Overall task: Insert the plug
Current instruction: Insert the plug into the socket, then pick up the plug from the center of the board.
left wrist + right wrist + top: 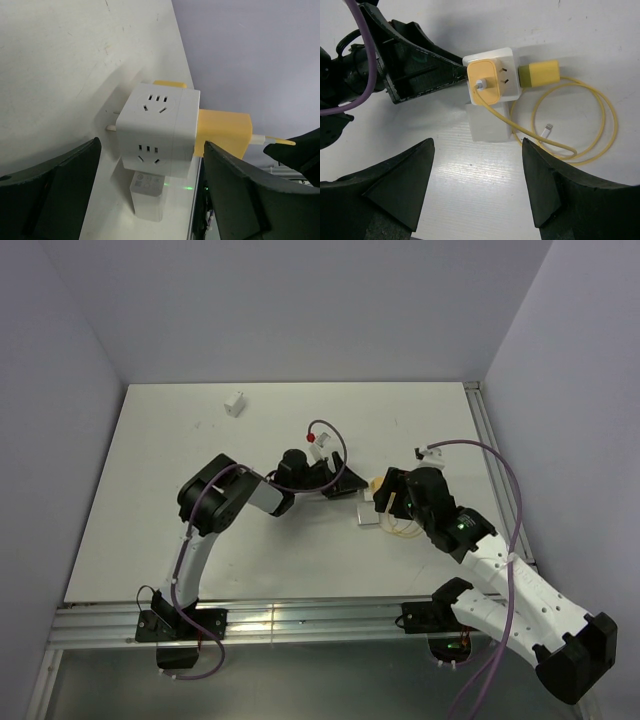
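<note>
Right fingers (395, 190) gape wide and empty at lower frame; left fingers (50, 190) likewise hold nothing. Centre frame on the counter (475, 200), one white socket cube (507, 61) carries two yellow plugs, top plug (482, 80) and side plug (544, 74), one yellow cable (496, 110) coiled right.

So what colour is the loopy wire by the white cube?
Yellow. The wire shows best in the right wrist view.

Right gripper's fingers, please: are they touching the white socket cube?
Apart. The right wrist view shows the right gripper open, with bare table visible between its fingers and the white socket cube.
</note>
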`<state>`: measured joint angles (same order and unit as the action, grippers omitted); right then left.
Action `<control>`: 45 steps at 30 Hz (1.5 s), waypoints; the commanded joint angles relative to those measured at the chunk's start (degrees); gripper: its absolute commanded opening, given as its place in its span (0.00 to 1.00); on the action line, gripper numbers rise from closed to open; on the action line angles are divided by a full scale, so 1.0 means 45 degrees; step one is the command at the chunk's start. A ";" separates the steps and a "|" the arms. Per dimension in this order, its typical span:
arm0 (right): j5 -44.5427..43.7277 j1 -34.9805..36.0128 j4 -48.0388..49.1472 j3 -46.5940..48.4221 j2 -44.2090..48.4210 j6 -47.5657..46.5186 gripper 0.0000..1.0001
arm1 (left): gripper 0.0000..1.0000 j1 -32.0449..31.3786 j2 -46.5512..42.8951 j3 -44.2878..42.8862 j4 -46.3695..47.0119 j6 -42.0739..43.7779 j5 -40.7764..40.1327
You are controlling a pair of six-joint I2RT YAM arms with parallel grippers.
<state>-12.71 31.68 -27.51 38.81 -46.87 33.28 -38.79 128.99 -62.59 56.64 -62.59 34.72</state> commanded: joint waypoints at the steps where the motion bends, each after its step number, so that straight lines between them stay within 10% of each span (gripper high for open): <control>1: -0.0066 -0.0107 0.0156 -0.0030 0.0357 -0.0266 0.77 | 0.90 0.0278 -0.0655 0.0451 -0.0653 0.0646 0.0175; 9: 0.0265 -0.0282 0.0078 0.0302 0.0592 -0.0539 0.78 | 0.99 0.1703 -0.3134 0.0960 -0.2528 0.1757 -0.0175; 16: 0.0851 -0.0283 0.0409 0.0517 0.0144 -0.0754 0.78 | 0.99 0.3657 -0.3981 -0.3486 -1.3602 0.5893 -0.6563; 20: 0.1766 -0.0322 0.0839 0.0595 -0.0364 -0.0930 0.78 | 1.00 0.4884 -0.2301 -0.7583 -1.6232 0.7169 -0.7657; 28: 0.2766 -0.0360 0.1190 0.0459 -0.0698 -0.1340 0.77 | 0.98 0.6761 0.0141 -1.0990 -1.6688 0.9062 -0.8691; 45: 0.3664 -0.0927 0.1250 0.0068 -0.0073 -0.1946 0.77 | 0.91 0.7349 0.1960 -1.2068 -1.5888 1.0412 -0.8106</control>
<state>2.81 27.99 -23.51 39.09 -48.77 25.89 -5.50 135.74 -113.54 -15.27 -17.76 -2.85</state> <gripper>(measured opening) 0.774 0.921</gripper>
